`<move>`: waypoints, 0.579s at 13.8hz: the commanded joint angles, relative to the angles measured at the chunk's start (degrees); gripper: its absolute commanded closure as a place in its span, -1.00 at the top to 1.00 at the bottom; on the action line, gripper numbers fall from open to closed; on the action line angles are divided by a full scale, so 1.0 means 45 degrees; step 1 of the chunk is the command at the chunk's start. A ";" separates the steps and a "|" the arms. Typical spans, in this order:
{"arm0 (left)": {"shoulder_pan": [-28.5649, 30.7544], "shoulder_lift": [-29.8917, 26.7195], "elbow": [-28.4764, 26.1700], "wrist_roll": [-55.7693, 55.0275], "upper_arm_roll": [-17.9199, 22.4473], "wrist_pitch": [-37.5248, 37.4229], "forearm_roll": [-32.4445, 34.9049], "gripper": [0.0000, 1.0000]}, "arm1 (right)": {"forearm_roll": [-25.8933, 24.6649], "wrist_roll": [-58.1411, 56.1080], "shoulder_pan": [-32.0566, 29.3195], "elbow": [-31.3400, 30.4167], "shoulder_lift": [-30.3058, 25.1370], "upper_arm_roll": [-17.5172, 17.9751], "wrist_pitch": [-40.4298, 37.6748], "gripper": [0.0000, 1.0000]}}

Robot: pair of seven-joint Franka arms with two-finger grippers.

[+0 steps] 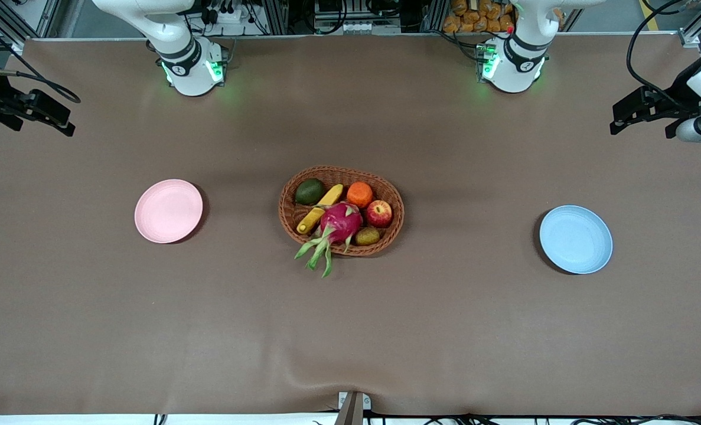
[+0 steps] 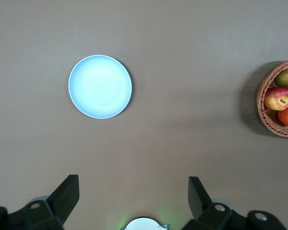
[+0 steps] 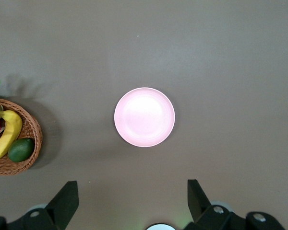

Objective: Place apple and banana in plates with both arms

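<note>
The red apple (image 1: 379, 213) and the yellow banana (image 1: 320, 208) lie in a brown wicker basket (image 1: 341, 170) at the table's middle. The pink plate (image 1: 168, 211) lies empty toward the right arm's end, and the blue plate (image 1: 576, 239) lies empty toward the left arm's end. My left gripper (image 1: 619, 124) hangs open and empty, high over the table's left-arm end; its wrist view shows the blue plate (image 2: 100, 86) and the apple (image 2: 278, 98). My right gripper (image 1: 65, 125) hangs open and empty, high over the right-arm end; its wrist view shows the pink plate (image 3: 144, 117) and the banana (image 3: 8, 134).
The basket also holds a dark green avocado (image 1: 309, 191), an orange (image 1: 359, 194), a magenta dragon fruit (image 1: 341, 221) with green leaves over the rim, and a small brownish fruit (image 1: 367, 236). The arm bases (image 1: 192, 68) stand along the table's edge farthest from the front camera.
</note>
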 commanded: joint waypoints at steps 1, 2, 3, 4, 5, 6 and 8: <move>-0.0016 0.0127 0.0265 0.0011 -0.0198 -0.0135 0.0191 1.00 | -0.0126 -0.0170 -0.0251 -0.0265 -0.0256 0.0142 0.0092 1.00; -0.0016 0.0127 0.0284 0.0011 -0.0199 -0.0135 0.0192 1.00 | -0.0126 -0.0170 -0.0251 -0.0245 -0.0255 0.0142 0.0131 1.00; -0.0016 0.0146 0.0285 0.0011 -0.0199 -0.0135 0.0211 1.00 | -0.0126 -0.0170 -0.0289 -0.0245 -0.0236 0.0122 0.0189 1.00; 0.0004 0.0166 0.0285 0.0011 -0.0199 -0.0135 0.0173 1.00 | -0.0126 -0.0170 -0.0290 -0.0245 -0.0216 0.0122 0.0229 1.00; -0.0016 0.0166 0.0285 0.0011 -0.0199 -0.0135 0.0211 1.00 | -0.0145 -0.0150 -0.0290 -0.0245 -0.0178 0.0122 0.0306 1.00; -0.0016 0.0185 0.0285 0.0030 -0.0199 -0.0135 0.0211 1.00 | -0.0126 -0.0150 -0.0290 -0.0245 -0.0158 0.0122 0.0385 1.00; -0.0035 0.0186 0.0285 0.0031 -0.0219 -0.0135 0.0192 1.00 | -0.0126 -0.0150 -0.0290 -0.0245 -0.0138 0.0122 0.0444 1.00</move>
